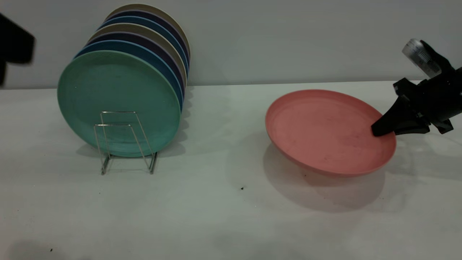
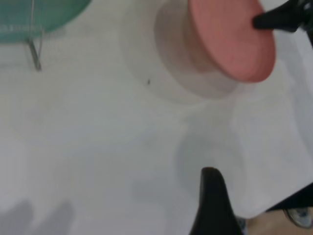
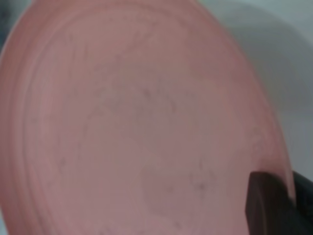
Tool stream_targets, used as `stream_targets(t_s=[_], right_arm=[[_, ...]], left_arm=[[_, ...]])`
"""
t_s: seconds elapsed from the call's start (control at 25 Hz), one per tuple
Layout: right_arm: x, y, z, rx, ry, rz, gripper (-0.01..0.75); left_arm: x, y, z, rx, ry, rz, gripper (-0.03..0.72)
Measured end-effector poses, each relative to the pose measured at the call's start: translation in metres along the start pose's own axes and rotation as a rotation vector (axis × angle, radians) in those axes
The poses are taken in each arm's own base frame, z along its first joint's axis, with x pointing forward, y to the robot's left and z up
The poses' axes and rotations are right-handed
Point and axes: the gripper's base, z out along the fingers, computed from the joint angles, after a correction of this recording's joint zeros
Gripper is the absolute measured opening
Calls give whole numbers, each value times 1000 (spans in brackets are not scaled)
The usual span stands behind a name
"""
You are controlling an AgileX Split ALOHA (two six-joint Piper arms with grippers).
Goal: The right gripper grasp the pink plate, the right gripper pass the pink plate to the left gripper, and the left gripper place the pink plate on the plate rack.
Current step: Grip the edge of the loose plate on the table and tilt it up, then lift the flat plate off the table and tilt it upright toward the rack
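Lifted clear of the table (image 1: 216,216), the pink plate (image 1: 325,130) is clamped by the right gripper (image 1: 379,130); handover and racking are left.

The right gripper (image 2: 259,22) pinches the tilted pink plate (image 2: 225,39) above the table (image 2: 98,137).

1. The pink plate (image 1: 325,133) is showing a matt, faintly speckled surface, plastic-like.
2. The plate rack (image 1: 124,144) is gleaming as thin, shiny metal wire.
3. The teal-green plate (image 1: 115,97) is looking matt and smooth.
4. The right gripper (image 1: 379,130) is appearing as dull black plastic.
5. The table (image 1: 216,216) is lying smooth, white and softly matt.
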Motion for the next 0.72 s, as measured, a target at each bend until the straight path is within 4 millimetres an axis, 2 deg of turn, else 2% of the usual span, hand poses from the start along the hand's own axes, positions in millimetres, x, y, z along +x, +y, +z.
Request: stream_targets(t_s=[0.2, 0.52, 0.72], right_arm=[[2, 13, 0, -94, 35, -40, 11], [1, 24, -3, -189, 37, -35, 11], [-5, 47, 1, -211, 29, -75, 12]], left_arm=[[-6, 15, 32, 53, 79, -63, 530], [-18, 35, 80, 189, 25, -171, 530], [-21, 47, 102, 236, 5, -228, 530]])
